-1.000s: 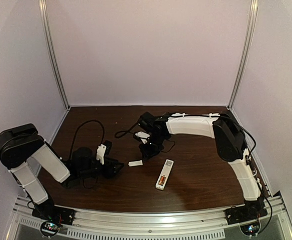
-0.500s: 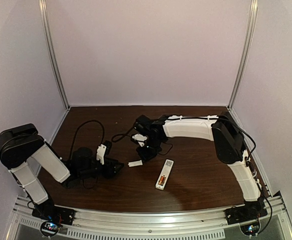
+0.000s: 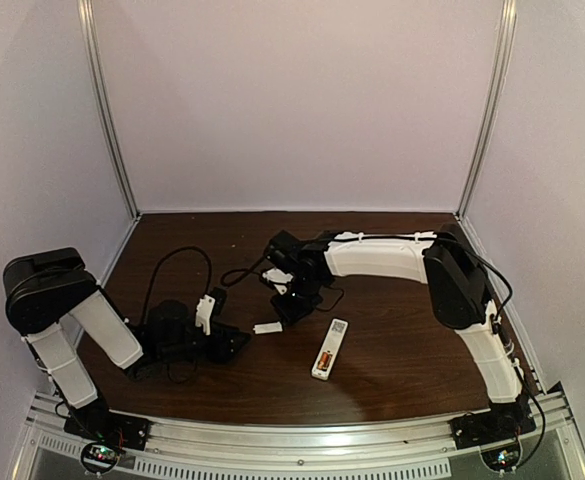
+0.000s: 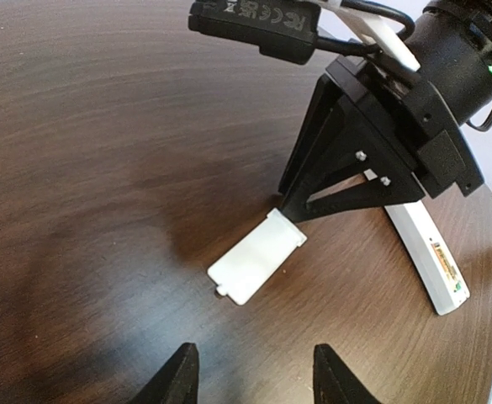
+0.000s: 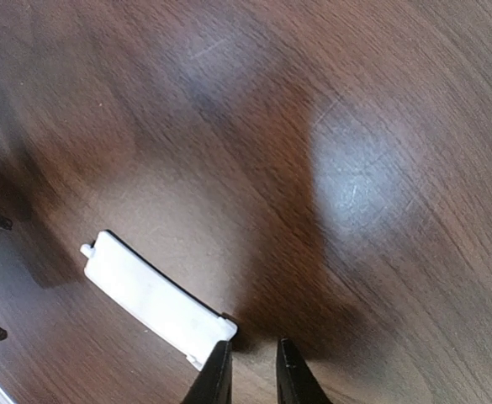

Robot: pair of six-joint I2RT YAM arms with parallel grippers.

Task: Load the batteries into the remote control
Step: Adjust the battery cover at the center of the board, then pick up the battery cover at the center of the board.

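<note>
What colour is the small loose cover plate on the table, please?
The cover plate is white, clearest in the left wrist view.

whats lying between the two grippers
The small white cover plate, flat on the table: just ahead of the open left gripper, its far end beside the tips of the right gripper. The left wrist view shows it best.

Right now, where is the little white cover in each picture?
Top: cover mid-table, left of the remote.
Left wrist: centre.
Right wrist: lower left.
Landmark: right gripper, its tip beside the cover's end.
</note>
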